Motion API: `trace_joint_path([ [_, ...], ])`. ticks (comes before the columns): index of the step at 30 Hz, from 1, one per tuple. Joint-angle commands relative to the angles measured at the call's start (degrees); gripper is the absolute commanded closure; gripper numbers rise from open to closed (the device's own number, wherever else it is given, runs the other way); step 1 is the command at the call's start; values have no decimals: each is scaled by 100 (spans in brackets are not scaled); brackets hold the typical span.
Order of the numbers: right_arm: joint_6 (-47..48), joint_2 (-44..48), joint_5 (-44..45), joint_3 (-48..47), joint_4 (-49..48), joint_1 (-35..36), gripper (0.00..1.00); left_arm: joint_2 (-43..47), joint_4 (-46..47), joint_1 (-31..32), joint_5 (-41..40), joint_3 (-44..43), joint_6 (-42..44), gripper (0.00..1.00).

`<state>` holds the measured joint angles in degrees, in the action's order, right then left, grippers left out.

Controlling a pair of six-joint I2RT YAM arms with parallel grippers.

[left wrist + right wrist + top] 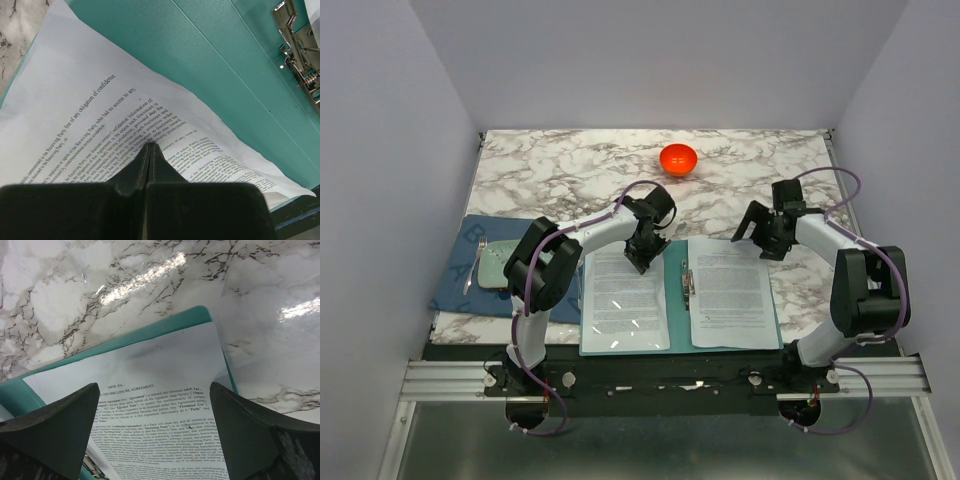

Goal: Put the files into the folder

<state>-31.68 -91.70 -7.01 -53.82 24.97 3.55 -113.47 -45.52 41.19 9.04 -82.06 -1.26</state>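
Marble tabletop (570, 160); only wrist view shows left claw (151, 145) seemingly pinching files (85, 90).

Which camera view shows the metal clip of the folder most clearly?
The left wrist view: the metal clip is close and sharp at the upper right. The top view shows it only as a tiny grey strip along the middle of the folder. The right wrist view shows only a part of it, at the lower left edge.

Overhead rear view, wrist views near folder (674, 310)
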Motion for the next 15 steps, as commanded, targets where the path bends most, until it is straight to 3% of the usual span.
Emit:
trace_joint_path([
  [1, -75, -94, -99, -85, -115, 102, 0, 79, -36, -6, 98, -91, 82, 100],
  [15, -154, -515, 6, -172, -159, 567, 0, 80, -19, -14, 116, -91, 82, 100],
])
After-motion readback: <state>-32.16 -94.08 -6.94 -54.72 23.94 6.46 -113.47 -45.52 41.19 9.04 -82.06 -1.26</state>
